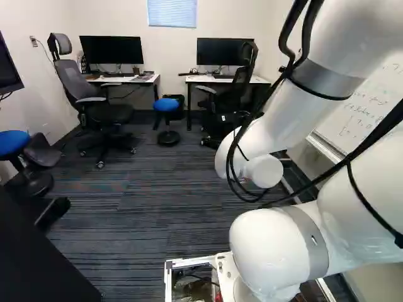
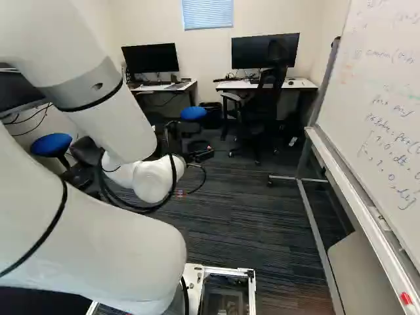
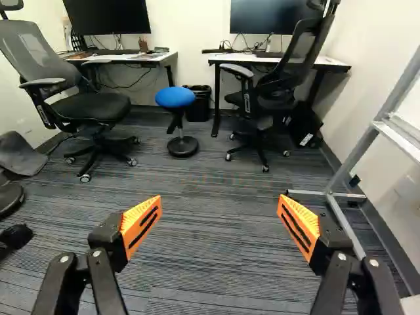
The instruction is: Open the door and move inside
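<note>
Your hand [image 3: 220, 207] is spread, gripping nothing. Steer too near the whiteboard stand [image 3: 357, 155] ahead beside it, and the jutting foot [image 3: 308, 193] could catch your base.

Ahead of me, a stool [image 3: 174, 98] stands between two chairs [image 3: 92, 107], benches [image 3: 197, 83] behind. To my right stands a whiteboard [image 2: 367, 79].

I'm looking at an office: two desks [image 3: 140, 58] against the far wall with black monitors [image 3: 107, 16] on them, wheeled mesh chairs [image 3: 91, 107] by them, a blue stool [image 3: 175, 98] and a bin [image 3: 197, 104] between, striped carpet [image 3: 197, 230] underfoot, and handwriting across a whiteboard [image 2: 384, 111] on a metal stand.
</note>
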Robot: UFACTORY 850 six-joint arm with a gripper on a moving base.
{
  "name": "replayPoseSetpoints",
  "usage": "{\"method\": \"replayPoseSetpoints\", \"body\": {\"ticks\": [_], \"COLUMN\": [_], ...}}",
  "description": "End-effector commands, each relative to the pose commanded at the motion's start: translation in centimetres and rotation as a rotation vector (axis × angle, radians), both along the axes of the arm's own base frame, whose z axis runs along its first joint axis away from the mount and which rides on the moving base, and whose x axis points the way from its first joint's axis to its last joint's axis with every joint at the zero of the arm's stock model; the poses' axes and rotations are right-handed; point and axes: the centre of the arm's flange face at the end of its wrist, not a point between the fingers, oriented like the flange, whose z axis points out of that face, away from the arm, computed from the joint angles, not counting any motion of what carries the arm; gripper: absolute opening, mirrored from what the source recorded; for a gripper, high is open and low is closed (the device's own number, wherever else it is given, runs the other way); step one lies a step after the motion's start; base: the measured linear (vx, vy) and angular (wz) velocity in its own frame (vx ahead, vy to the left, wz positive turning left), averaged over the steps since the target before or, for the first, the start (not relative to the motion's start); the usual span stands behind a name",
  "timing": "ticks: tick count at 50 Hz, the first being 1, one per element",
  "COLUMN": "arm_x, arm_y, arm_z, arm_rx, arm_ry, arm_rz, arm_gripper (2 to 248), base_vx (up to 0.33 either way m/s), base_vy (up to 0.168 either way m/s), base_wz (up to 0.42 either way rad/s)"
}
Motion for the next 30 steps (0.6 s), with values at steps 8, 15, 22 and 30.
{"method": "replayPoseSetpoints", "body": {"ticks": [8, 15, 22, 30], "arm_x": [0.0, 0.0, 0.0, 0.0], "arm_y": [0.0, 0.0, 0.0, 0.0], "arm_z": [0.0, 0.0, 0.0, 0.0], "arm_rx": [0.0, 0.0, 0.0, 0.0], "arm_ry": [0.0, 0.0, 0.0, 0.0], "arm_rz": [0.0, 0.0, 0.0, 0.0], "arm_gripper": [247, 247, 247, 247], "base_vx": [0.196, 0.197, 0.203, 0.198], "base_vy": [0.035, 0.032, 0.035, 0.038], "base_wz": [0.154, 0.153, 0.151, 0.15]}}
